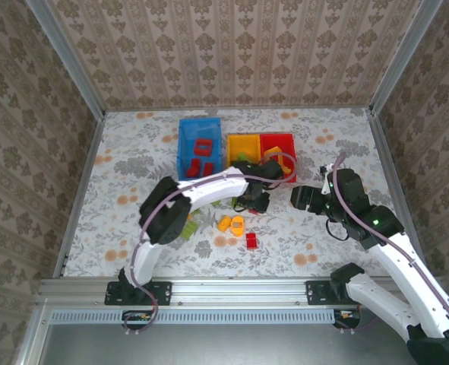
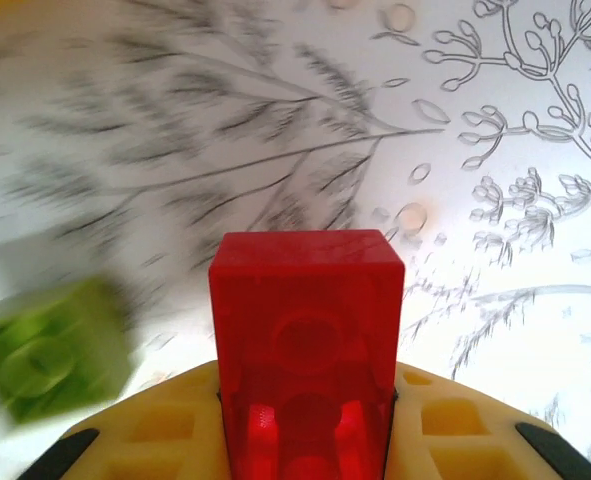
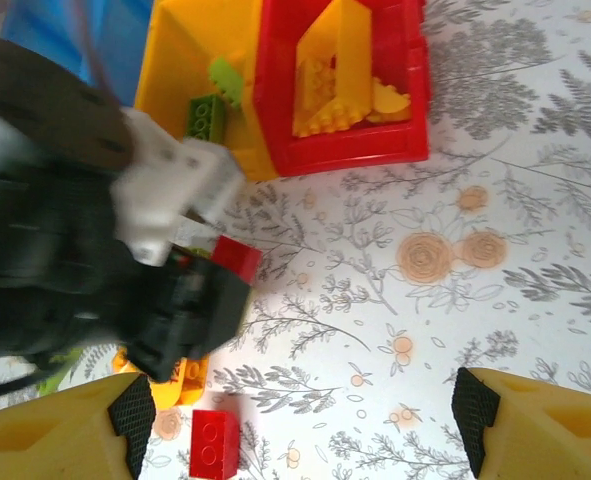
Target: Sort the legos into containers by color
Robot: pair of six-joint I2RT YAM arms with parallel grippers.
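A red lego (image 2: 305,330) is grasped by the left gripper (image 1: 251,204), close to the yellow bin (image 1: 243,138); the right gripper (image 3: 303,408) is seen released and empty, farther from that bin.

We count three bins: one blue bin (image 1: 183,148), one yellow bin (image 1: 243,138), one red bin (image 1: 279,137). Loose on the table (image 1: 133,152): two orange bricks (image 1: 224,223) (image 1: 238,223), one red brick (image 1: 251,240), at least one green brick (image 1: 189,226). Three more red bricks (image 1: 203,145) (image 1: 194,169) (image 1: 207,168) sit in the blue bin.
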